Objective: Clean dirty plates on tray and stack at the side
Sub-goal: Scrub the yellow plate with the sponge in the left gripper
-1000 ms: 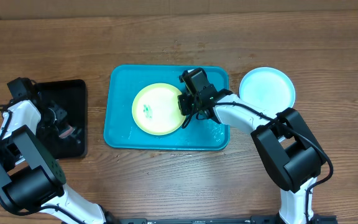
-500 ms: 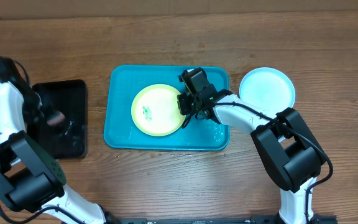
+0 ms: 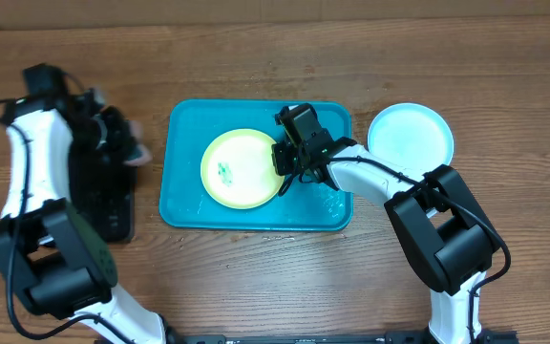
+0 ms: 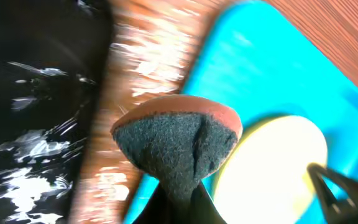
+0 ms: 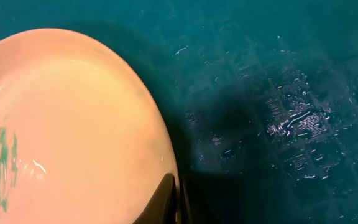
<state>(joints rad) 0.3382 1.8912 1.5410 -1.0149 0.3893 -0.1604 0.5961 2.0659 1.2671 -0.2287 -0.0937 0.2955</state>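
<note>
A yellow-green plate [image 3: 241, 168] with a teal smear [image 3: 225, 171] lies in the turquoise tray [image 3: 187, 201]. My right gripper [image 3: 284, 162] is shut on the plate's right rim; in the right wrist view its fingers [image 5: 165, 200] pinch the plate [image 5: 73, 118] edge above the wet tray [image 5: 278, 93]. My left gripper [image 3: 117, 137] hovers between the black tray and the turquoise tray, shut on a sponge [image 3: 136, 152]. The left wrist view shows the sponge [image 4: 178, 140], dark-faced with a pink rim, over the tray's [image 4: 260, 50] left edge. A pale blue plate [image 3: 410, 137] rests on the table, right of the tray.
A black rectangular tray [image 3: 113, 205], wet and glinting, sits on the wooden table left of the turquoise tray, partly under my left arm. It also fills the left of the left wrist view [image 4: 36, 93]. Water droplets [image 5: 297, 121] lie on the turquoise tray floor.
My left arm has risen from the black tray and swung right toward the turquoise tray, carrying the sponge. The right gripper and the yellow-green plate have not moved.
</note>
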